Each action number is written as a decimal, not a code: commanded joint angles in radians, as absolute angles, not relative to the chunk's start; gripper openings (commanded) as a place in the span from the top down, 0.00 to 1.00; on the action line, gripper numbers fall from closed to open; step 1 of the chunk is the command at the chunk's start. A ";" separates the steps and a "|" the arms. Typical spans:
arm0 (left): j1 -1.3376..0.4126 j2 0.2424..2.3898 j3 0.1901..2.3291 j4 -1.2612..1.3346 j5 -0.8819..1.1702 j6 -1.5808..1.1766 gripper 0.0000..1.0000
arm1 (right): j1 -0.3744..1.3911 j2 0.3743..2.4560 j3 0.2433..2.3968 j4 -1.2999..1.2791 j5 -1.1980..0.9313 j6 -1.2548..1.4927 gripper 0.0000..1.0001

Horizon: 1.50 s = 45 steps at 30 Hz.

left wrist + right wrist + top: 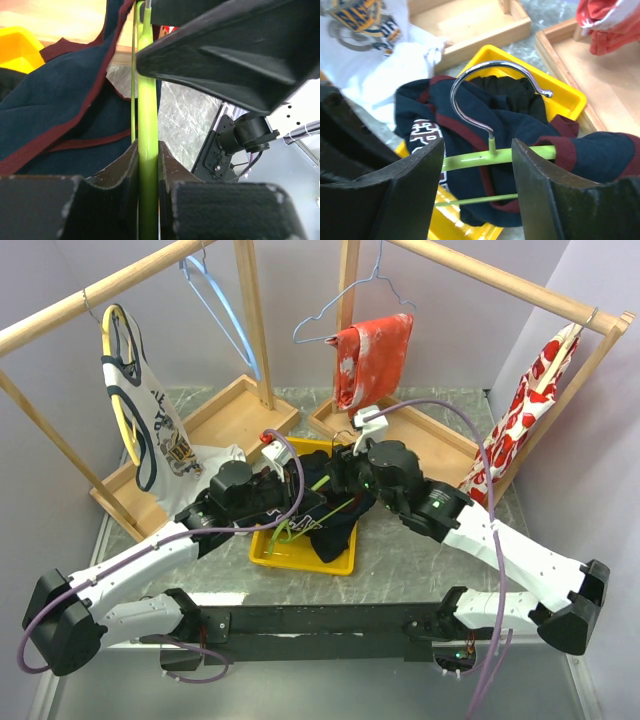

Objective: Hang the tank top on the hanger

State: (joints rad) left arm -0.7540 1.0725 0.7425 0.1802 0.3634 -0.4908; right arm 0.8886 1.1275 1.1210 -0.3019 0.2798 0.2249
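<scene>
The lime-green hanger (322, 510) hangs over the yellow tray (262, 552), partly inside the dark navy tank top (338, 528). My left gripper (288, 490) is shut on the hanger's bar (148, 125), with the navy cloth and its red trim (55, 105) just to the left. My right gripper (477, 150) is open, and the hanger's top bar (470, 159) runs across between its fingers below the metal hook (470, 82). The bar's right end goes under the tank top's red-trimmed strap (600, 150). White lettering (422, 132) shows on the bunched jersey.
A plain black garment (505, 92) lies in the yellow tray (560, 95). A white tank top on a yellow hanger (150, 430) hangs on the left wooden rack. A light blue hanger (215, 300), a red garment (375, 355) and a red-and-white garment (520, 410) hang on the racks.
</scene>
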 commanded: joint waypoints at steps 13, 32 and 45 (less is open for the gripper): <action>-0.767 1.026 0.790 0.249 0.431 -0.466 0.99 | 0.910 1.157 1.104 -0.153 0.422 0.172 0.55; -0.773 0.970 0.856 -0.073 -0.220 -0.693 0.23 | 0.977 1.092 0.933 -0.084 0.725 0.159 1.00; -0.765 1.147 0.819 -0.195 -0.410 -0.749 0.33 | 0.977 1.101 0.965 -0.127 0.953 0.239 1.00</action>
